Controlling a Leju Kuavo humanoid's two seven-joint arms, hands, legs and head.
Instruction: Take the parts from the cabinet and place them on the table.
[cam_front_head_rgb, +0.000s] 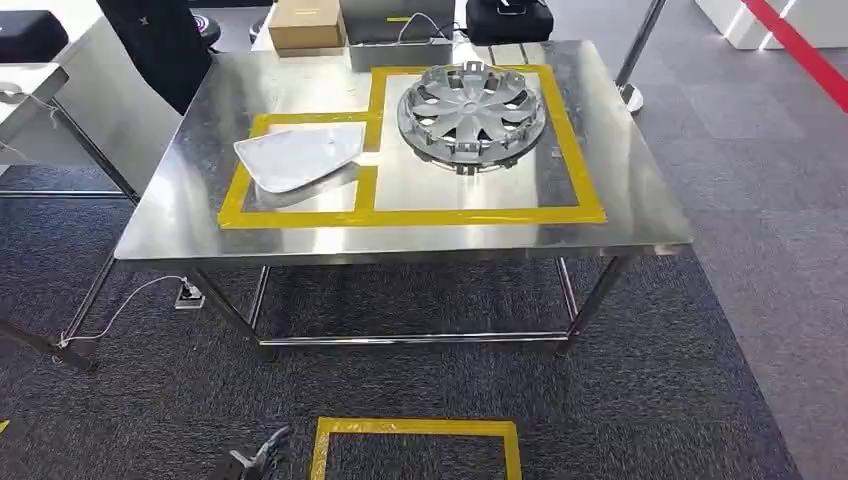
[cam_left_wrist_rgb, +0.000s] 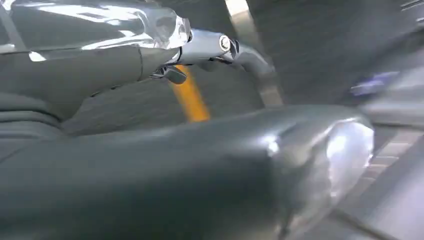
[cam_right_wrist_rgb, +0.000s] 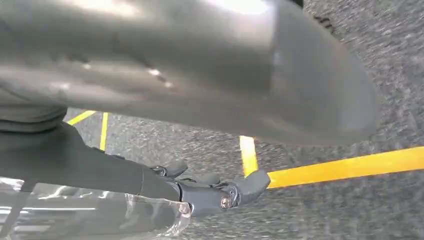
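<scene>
On the steel table (cam_front_head_rgb: 640, 215), a silver hubcap (cam_front_head_rgb: 471, 113) lies flat inside the larger yellow-taped square. A pale, flat, wedge-shaped panel (cam_front_head_rgb: 298, 155) lies in the smaller taped square to its left. My left hand (cam_front_head_rgb: 255, 455) hangs low over the carpet, well short of the table. In the left wrist view the left hand (cam_left_wrist_rgb: 150, 160) holds nothing, its fingers (cam_left_wrist_rgb: 215, 47) stretched out away from the thick thumb. My right hand (cam_right_wrist_rgb: 175, 75) also hangs over the carpet with its fingers (cam_right_wrist_rgb: 215, 192) extended and nothing in them.
A yellow tape square (cam_front_head_rgb: 415, 430) marks the carpet in front of the table. Behind the table stand a cardboard box (cam_front_head_rgb: 305, 22), a grey box (cam_front_head_rgb: 395, 35) and a black bag (cam_front_head_rgb: 508, 18). A power strip (cam_front_head_rgb: 188, 293) with its cable lies by the left table leg.
</scene>
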